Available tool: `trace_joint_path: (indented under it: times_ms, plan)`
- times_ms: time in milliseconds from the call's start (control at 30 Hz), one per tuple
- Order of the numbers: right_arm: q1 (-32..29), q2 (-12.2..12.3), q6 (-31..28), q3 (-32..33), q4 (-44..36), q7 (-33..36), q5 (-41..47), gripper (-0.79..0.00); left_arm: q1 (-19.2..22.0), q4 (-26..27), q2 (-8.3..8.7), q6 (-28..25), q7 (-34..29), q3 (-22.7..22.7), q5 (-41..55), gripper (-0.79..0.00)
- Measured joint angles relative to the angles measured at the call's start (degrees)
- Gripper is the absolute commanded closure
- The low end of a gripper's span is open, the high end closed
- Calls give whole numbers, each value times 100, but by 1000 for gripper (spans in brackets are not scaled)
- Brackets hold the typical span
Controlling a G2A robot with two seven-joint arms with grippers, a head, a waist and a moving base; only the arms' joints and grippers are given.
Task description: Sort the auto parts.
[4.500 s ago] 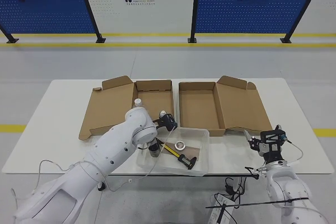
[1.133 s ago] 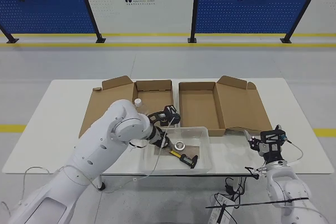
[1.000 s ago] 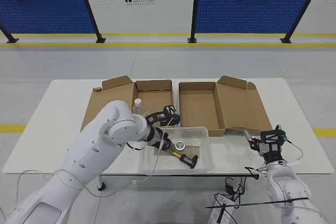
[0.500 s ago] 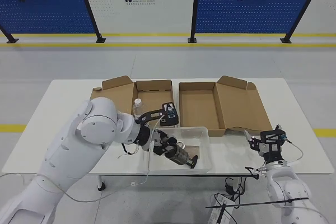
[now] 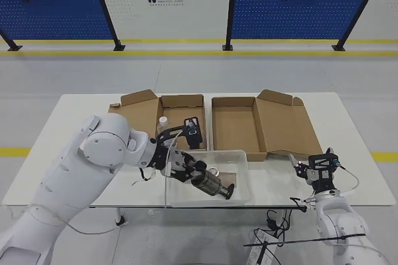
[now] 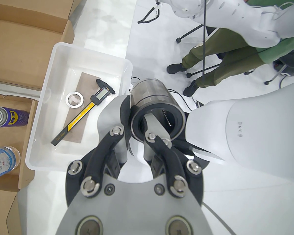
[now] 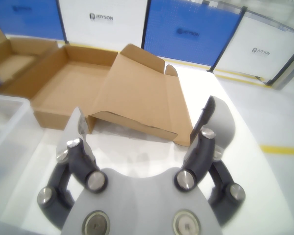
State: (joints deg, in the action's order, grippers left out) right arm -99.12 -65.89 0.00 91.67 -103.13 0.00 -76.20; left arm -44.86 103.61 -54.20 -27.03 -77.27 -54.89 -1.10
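Mid-sort, approx: left hand clamped on bearing (one finger in bore, one outside) above near side of bin, not yet boxed; caliper & ring left in bin, can + bottle in left box; right hand open near right edge of desk.

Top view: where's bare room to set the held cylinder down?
Right box floor is bare; so is the table beside the right gripper. Crowded: left box (bottle, spray can), bin (caliper, ring).
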Motion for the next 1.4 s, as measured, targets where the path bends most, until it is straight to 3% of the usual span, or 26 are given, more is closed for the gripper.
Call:
trace_joint_path:
  times_ms: [567,767,1000,1400]
  plan:
    - [0,0,0,0,0,0,0,-785,215,-74,146,-21,21,466,-365,0]
    - [0,0,0,0,0,0,0,-785,384,-224,59,92,30,858,-799,0]
    - [0,0,0,0,0,0,0,-785,661,-526,-106,684,105,1326,-1289,0]
    - [0,0,0,0,0,0,0,-785,1203,-797,-418,1261,179,2063,-2662,0]
